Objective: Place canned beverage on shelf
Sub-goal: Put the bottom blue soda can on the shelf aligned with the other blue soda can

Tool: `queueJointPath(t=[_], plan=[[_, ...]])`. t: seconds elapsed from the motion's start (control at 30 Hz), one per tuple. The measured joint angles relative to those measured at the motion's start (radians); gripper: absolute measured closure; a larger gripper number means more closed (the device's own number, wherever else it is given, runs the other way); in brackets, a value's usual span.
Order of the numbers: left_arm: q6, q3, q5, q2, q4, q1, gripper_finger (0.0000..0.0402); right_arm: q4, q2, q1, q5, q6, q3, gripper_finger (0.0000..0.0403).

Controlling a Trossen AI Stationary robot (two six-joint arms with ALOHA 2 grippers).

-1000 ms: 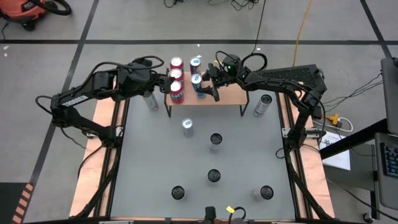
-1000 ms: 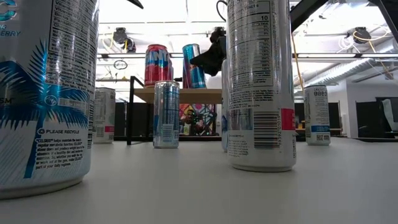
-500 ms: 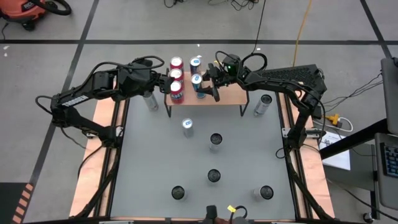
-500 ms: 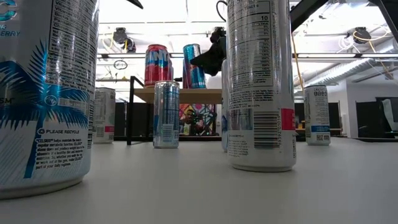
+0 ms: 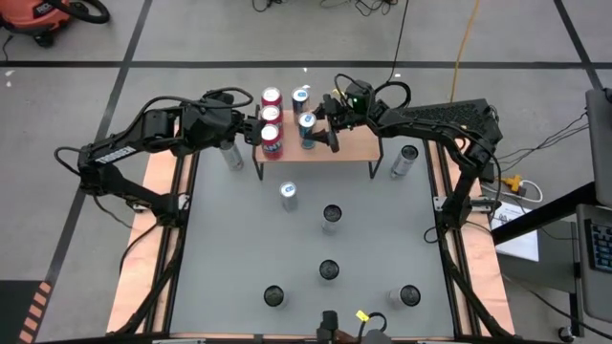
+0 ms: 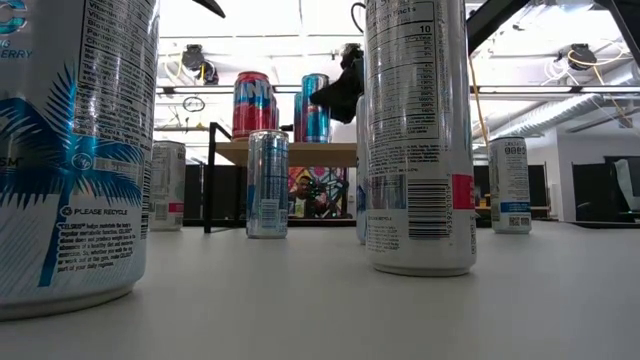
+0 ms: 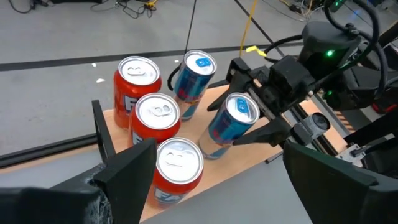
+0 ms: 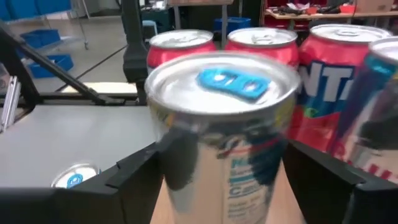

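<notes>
The blue can (image 5: 307, 125) stands on the shelf (image 5: 356, 146), on the near side of its wooden top, just right of the three red cans (image 5: 272, 139) and in front of a second blue can (image 5: 301, 96) at the far edge. I judge the step in hand to be the release — the can looks set down upright in the low view, so what matters now is getting away cleanly. I want the fingers spread wide enough to clear both sides of the can, then I draw the right arm straight back to the right, with no sideways drift, since the red cans sit close and a nudge could topple the row.

The right gripper (image 5: 322, 129) sits around the blue can with its fingers on either side; whether they are off the can I cannot tell — the wrist view shows dark fingers flanking it closely. The left gripper (image 5: 251, 131) waits at the shelf's left end, jaws open, holding nothing.
</notes>
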Motion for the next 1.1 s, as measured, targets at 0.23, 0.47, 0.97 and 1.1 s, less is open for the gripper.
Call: queueJointPath(t=[0.23, 0.47, 0.97, 1.1], plan=[[0.002, 0.000, -0.001, 0.000, -0.006, 0.000, 0.0050, -0.015, -0.067, -0.015, 0.003, 0.031, 0.000, 0.0099], [0.004, 0.000, -0.001, 0.000, -0.027, 0.000, 0.0050, -0.170, -0.172, -0.039, 0.035, 0.021, 0.000, 0.0099], [0.006, 0.000, -0.005, 0.000, -0.027, 0.000, 0.0050, -0.637, -0.256, 0.024, 0.087, 0.014, -0.001, 0.0180], [0.005, 0.000, -0.005, 0.000, -0.027, 0.000, 0.0050, -0.618, -0.257, 0.069, 0.203, -0.035, -0.001, 0.0253]])
